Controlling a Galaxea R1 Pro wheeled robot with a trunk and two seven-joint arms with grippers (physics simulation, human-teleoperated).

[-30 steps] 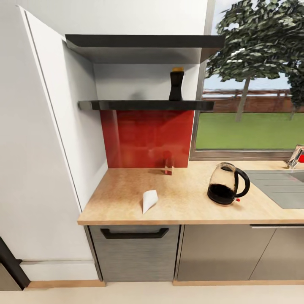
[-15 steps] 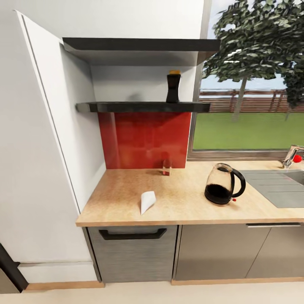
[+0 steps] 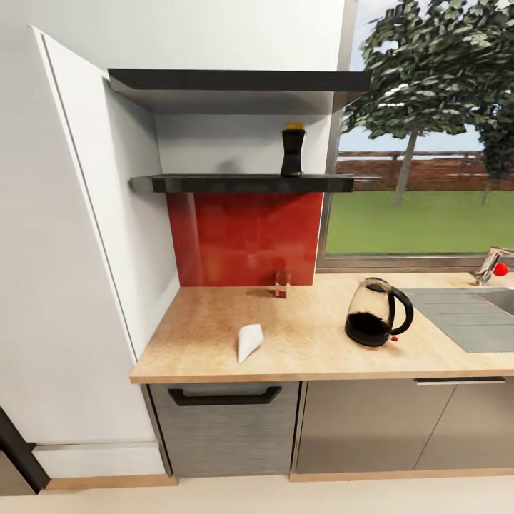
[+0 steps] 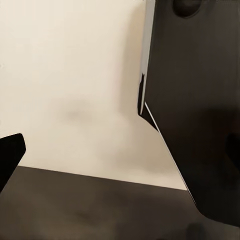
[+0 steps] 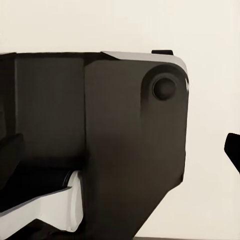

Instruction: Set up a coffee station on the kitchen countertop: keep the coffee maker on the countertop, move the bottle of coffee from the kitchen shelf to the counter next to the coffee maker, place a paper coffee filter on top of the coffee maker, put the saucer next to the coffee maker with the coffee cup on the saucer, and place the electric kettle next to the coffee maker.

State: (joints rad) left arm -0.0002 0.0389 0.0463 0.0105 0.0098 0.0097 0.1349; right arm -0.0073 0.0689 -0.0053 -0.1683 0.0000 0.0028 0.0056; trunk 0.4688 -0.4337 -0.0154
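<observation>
The robot faces a wooden countertop [image 3: 314, 343] from a little way back, and the step in hand looks like the approach before reaching for the bottle of coffee [image 3: 292, 148]. That dark bottle with its orange cap stands upright on the lower kitchen shelf [image 3: 214, 184], toward the shelf's right end, at about 12 o'clock from the centre of the counter. The glass electric kettle [image 3: 375, 314] sits on the counter at about 3 o'clock from the paper coffee filter [image 3: 249, 340], which lies near the front edge; a small glass jar [image 3: 282, 283] stands against the red backsplash [image 3: 243, 239] at 12 o'clock from the filter. To do this well, the base should close in square to the cabinet, stopping with the bottle within an upward reach, and the arm should rise clear of the shelf's front lip before going in level at the bottle's body. The wrist views give dark robot body against pale floor, so I cannot tell whether either pincer is released or clenched.
</observation>
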